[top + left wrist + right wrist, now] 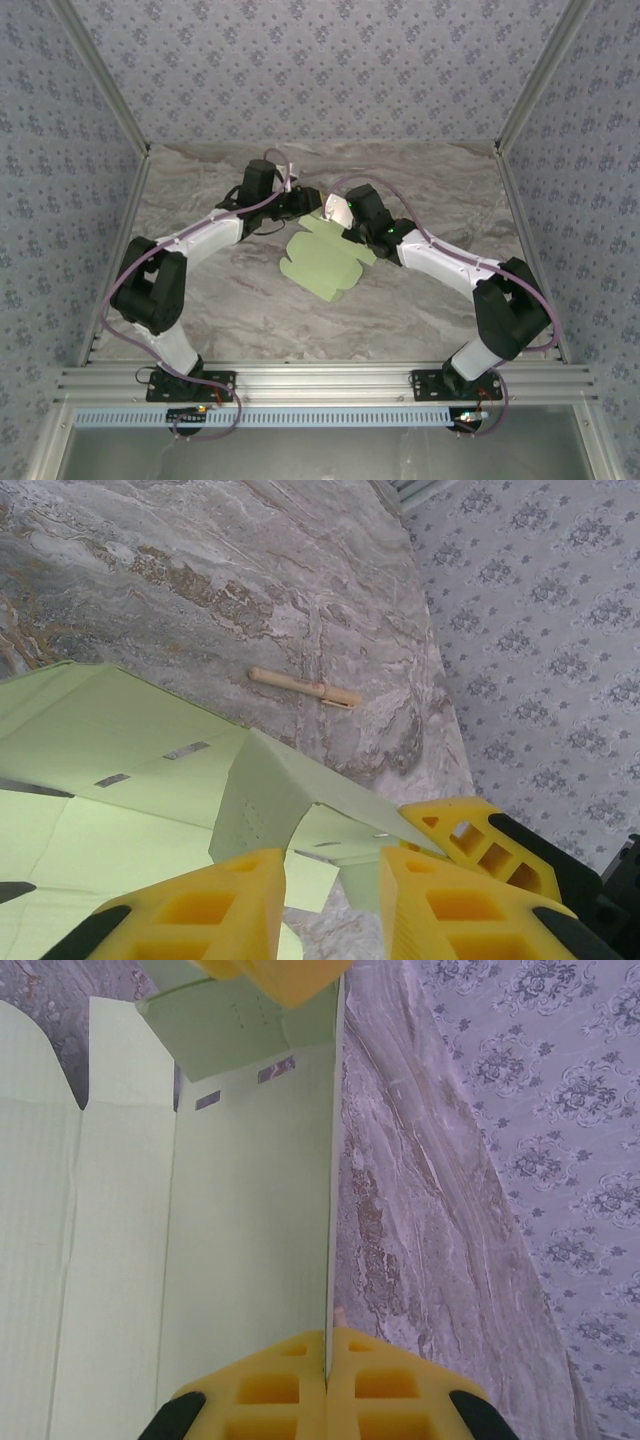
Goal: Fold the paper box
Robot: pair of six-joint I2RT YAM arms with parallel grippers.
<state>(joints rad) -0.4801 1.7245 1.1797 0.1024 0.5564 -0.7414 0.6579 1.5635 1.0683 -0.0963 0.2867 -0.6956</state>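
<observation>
Two claws work the paper box (pixel 325 262), lying midway on the desk (pixel 430 200); right claw (pixel 327 1375) pinches a panel edge, likely anchoring it; left claw (pixel 330 875), narrowly parted, straddles a raised flap, apparently to crease it.

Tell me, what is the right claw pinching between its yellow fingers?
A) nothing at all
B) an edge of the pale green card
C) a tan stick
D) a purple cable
B: the right wrist view shows the right gripper with its fingers closed together on a thin edge of the paper box.
</observation>
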